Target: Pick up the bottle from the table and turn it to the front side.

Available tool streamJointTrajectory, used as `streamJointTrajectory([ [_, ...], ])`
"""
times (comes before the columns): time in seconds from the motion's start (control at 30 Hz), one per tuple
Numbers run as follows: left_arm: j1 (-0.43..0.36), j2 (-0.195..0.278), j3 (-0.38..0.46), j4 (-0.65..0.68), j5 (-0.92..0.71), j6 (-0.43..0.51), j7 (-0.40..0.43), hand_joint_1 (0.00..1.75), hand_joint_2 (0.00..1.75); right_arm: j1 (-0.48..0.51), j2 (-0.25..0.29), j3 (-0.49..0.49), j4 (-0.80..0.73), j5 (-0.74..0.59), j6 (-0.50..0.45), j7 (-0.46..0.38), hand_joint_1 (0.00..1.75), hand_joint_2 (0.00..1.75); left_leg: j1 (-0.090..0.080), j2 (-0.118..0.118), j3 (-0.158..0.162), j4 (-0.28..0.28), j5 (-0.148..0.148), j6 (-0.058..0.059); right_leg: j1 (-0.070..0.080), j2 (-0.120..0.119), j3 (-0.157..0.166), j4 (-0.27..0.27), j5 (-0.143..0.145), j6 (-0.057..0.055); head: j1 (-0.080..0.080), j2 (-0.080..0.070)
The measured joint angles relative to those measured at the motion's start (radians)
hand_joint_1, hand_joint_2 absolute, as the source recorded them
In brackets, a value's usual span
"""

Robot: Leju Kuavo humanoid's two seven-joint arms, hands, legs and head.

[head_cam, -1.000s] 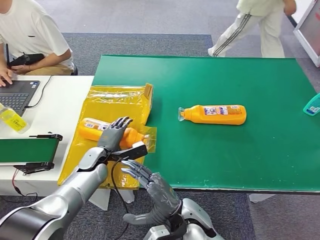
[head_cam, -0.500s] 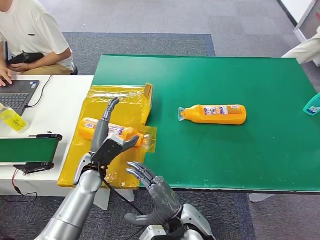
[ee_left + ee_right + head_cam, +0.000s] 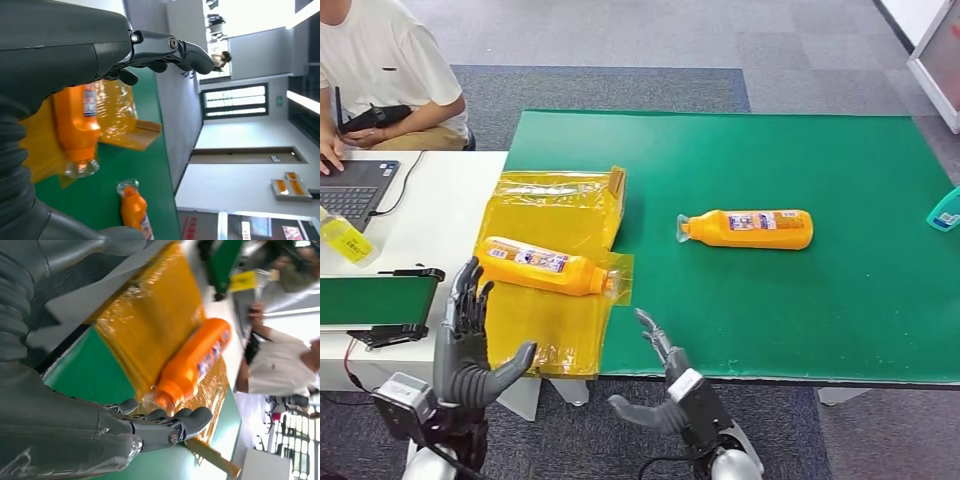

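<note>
- An orange plastic bottle with a printed label [image 3: 544, 266] lies on its side on a crinkled yellow plastic wrapper [image 3: 546, 215], at the left end of the green bench [image 3: 788, 330], its clear cap pointing toward the bench's middle.
- A second orange plastic bottle [image 3: 748, 228] lies on its side on the bare green surface, well apart from the first, its cap pointing toward the wrapper.
- The left hand [image 3: 469, 345] is raised below the wrapper's near left corner, fingers spread wide, holding nothing and touching neither bottle.
- The right hand [image 3: 663, 385] sits at the bench's near edge, fingers loosely apart and empty, near the wrapped bottle's cap end.
- A teal object [image 3: 945, 210] lies at the bench's far right edge.
- A person in a white shirt [image 3: 388, 70] sits at a laptop [image 3: 354, 188] on the white side desk [image 3: 441, 215].
</note>
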Motion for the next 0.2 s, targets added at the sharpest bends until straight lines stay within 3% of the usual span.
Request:
streamJointTrajectory([
  [0.1, 0.081, 0.000, 0.054, -0.035, 0.044, -0.070, -0.006, 0.00, 1.75, 0.010, 0.010, -0.084, -0.041, -0.067, 0.038, 0.009, 0.00, 1.75, 0.000, 0.000, 0.000, 0.000, 0.000, 0.000, 0.000, 0.000, 0.000, 0.000, 0.000, 0.000, 0.000, 0.000],
  [0.17, 0.126, -0.010, 0.101, -0.054, 0.065, -0.141, -0.017, 0.00, 1.75, 0.014, 0.012, -0.133, -0.064, -0.047, 0.029, 0.021, 0.00, 0.87, 0.000, 0.000, 0.000, 0.000, 0.000, 0.000, 0.000, 0.000, 0.000, 0.000, 0.000, 0.000, 0.000, 0.000],
  [0.2, 0.137, -0.013, 0.114, -0.058, 0.070, -0.161, -0.019, 0.00, 1.75, 0.016, 0.012, -0.144, -0.070, -0.039, 0.025, 0.024, 0.00, 0.58, 0.000, 0.000, 0.000, 0.000, 0.000, 0.001, 0.000, 0.000, 0.000, 0.000, 0.000, 0.000, 0.000, 0.000],
])
